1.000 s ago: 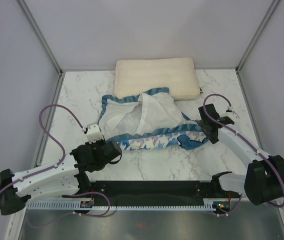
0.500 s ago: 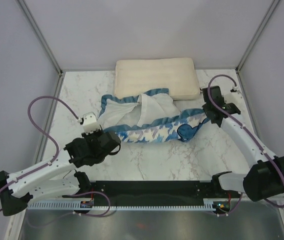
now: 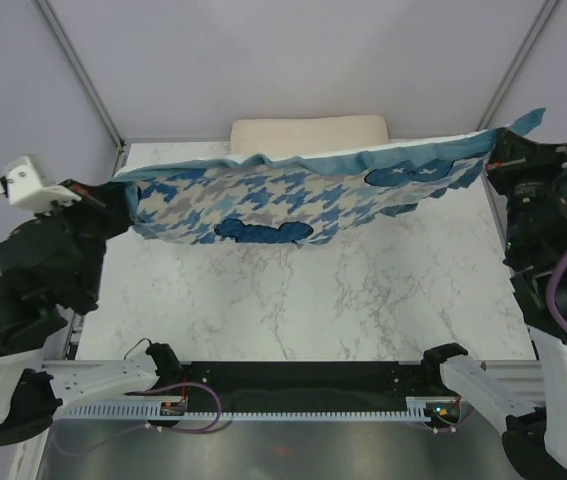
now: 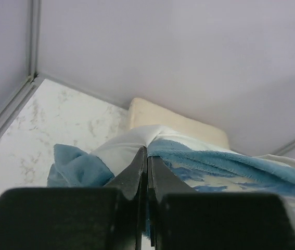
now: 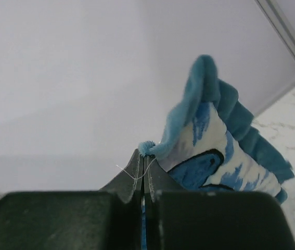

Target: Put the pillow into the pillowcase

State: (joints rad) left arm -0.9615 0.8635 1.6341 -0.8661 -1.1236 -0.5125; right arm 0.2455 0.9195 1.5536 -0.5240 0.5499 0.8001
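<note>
- The left claw (image 3: 126,195) is pinching shut on the left corner of the pillowcase (image 3: 293,195).
- The pillowcase is hanging stretched between both claws above the marble table (image 3: 293,300), showing blue-grey houndstooth, solid blue patches and a blue ruffled top edge.
- The cream pillow (image 3: 308,132) is lying behind it at the table's far edge.
- The right claw (image 3: 495,160) is clamping the right corner.

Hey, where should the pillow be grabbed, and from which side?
Probably a short end of the pillow, pinched at a corner from the side. It lies flat along the far edge of the table, and the lifted pillowcase hangs across its near long side, blocking a frontal approach.
</note>
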